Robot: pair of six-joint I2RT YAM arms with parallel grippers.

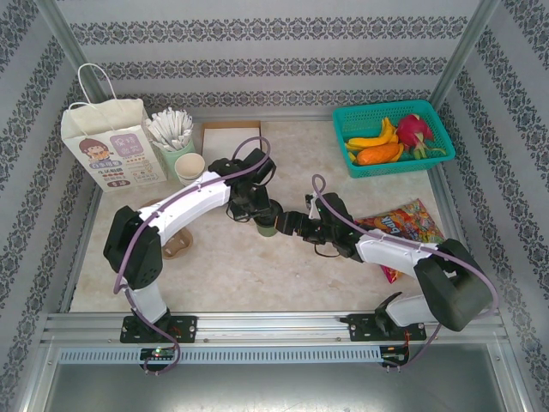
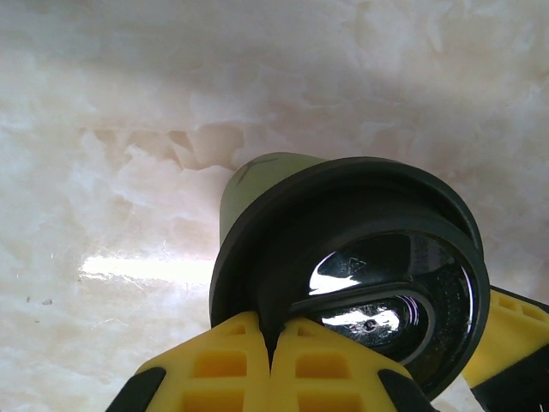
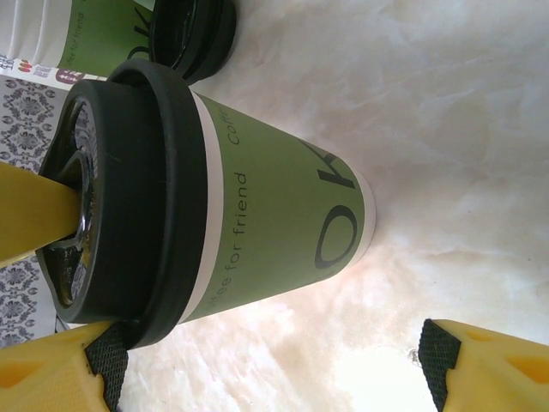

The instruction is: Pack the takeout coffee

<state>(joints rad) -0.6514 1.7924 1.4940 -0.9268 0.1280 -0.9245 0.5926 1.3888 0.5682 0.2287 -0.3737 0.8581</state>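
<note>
Roughly at the middle of the surface [image 1: 257,275], the takeout coffee [image 1: 268,227] stands upright between both arms.
The left fingers [image 2: 223,360] are closed together, pressing on the top of its black lid [image 2: 360,257] (from the right wrist, one yellow finger lies across the lid's top). The right fingers [image 3: 480,360] are spread wide, one pad just at the lid's edge and the other well clear of the green side. A paper bag [image 1: 107,142] stands at the far left corner.

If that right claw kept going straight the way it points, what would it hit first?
Most likely the takeout coffee, just ahead of the open right gripper; the left gripper presses on its lid from above.
</note>
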